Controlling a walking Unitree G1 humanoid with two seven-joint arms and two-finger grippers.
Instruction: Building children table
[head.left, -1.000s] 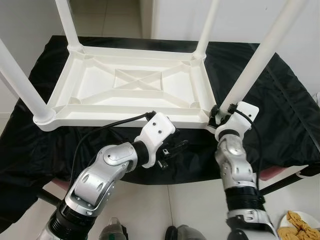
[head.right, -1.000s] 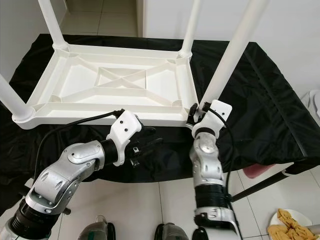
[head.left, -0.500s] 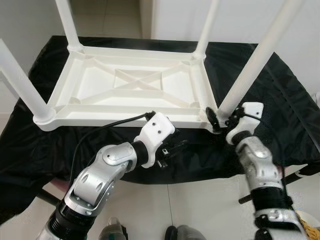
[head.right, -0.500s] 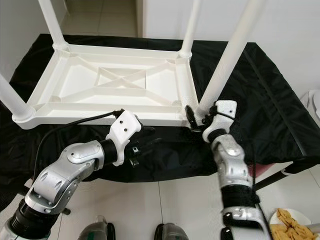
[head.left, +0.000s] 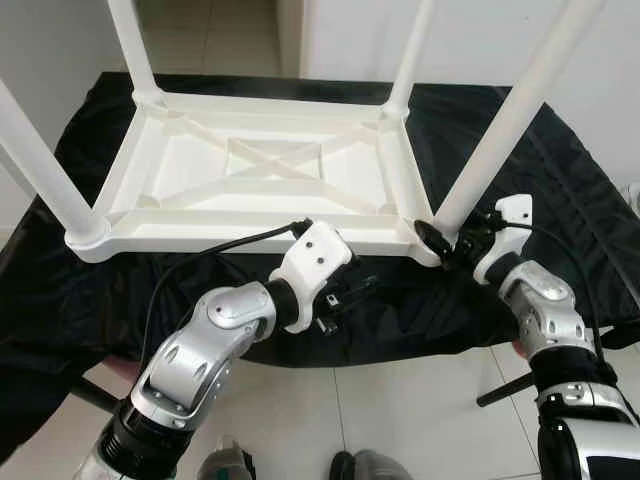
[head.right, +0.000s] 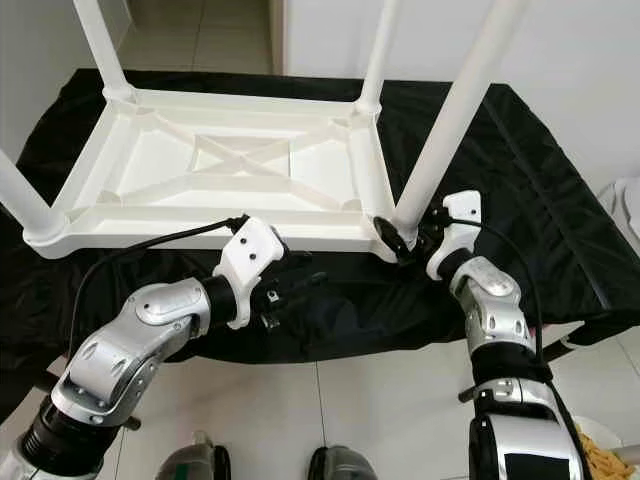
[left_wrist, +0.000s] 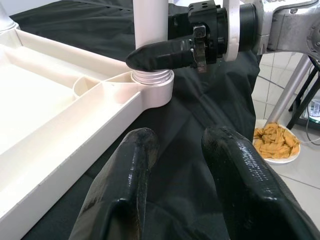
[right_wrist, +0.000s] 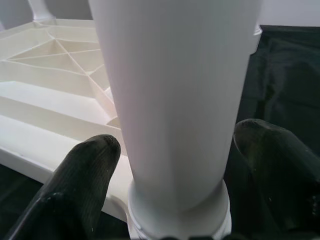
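My right gripper (head.left: 447, 240) sits at the base of the near-right leg (head.left: 505, 124), one finger on each side of it. The upturned table (head.left: 250, 180) lies on the cloth (head.left: 560, 200), ahead and to the left of my left gripper (head.left: 350, 297), which hovers over the cloth before the table's near edge.

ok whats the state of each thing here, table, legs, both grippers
table top: upside down on the black cloth
four legs: upright in the corner sockets
right gripper: jaws open around the base of the near right leg
left gripper: jaws open, holding nothing, over the cloth
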